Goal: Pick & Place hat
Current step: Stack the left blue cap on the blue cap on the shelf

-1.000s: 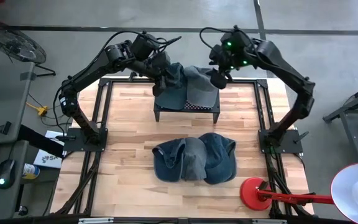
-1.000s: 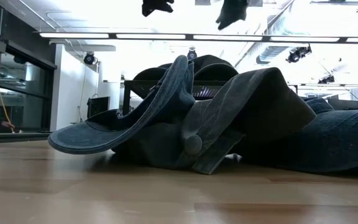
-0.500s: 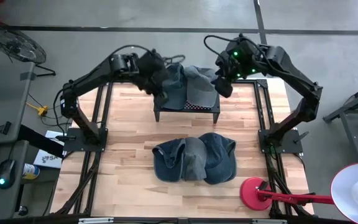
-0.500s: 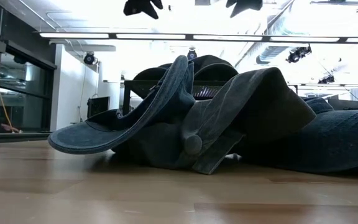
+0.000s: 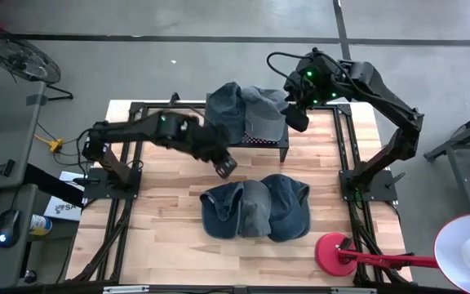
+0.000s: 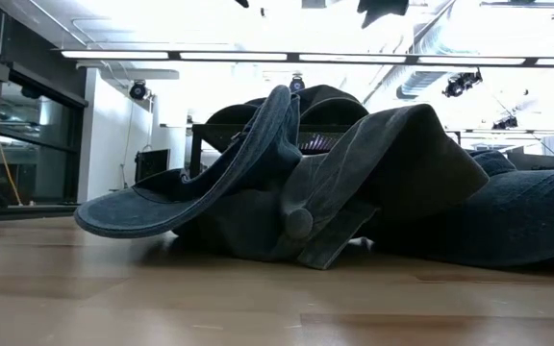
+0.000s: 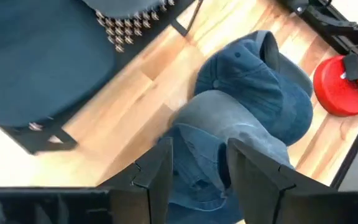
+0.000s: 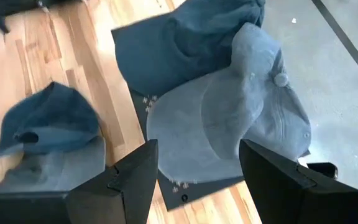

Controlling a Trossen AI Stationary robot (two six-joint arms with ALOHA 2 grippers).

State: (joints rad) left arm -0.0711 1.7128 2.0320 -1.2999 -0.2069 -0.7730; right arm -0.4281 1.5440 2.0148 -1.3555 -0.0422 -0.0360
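Several denim caps lie heaped [image 5: 255,208] on the wooden table; the low view shows them close up [image 6: 335,192], one brim sticking out toward the left. Two more caps, a dark blue one [image 8: 185,43] and a grey-blue one [image 8: 229,124], rest on a small black rack [image 5: 247,145] at the table's far side. My left gripper [image 5: 225,166] is open and hangs between rack and heap; in its wrist view the heap [image 7: 247,106] lies past the open fingers [image 7: 197,177]. My right gripper [image 5: 297,119] is open and sits high by the rack's right end [image 8: 197,186].
A red round base with a red handle [image 5: 333,250] sits at the table's near right corner, next to a white lamp shade [image 5: 467,249]. Black frame rails [image 5: 129,175] run along the table's left and right sides. Bare wood [image 5: 161,220] lies left of the heap.
My left gripper has left the dark blue cap at the rack's left end and swung toward the near edge and down, ending over the gap between rack and heap. My right gripper has drifted slightly right and nearer. The caps on the rack and the heap have stayed put.
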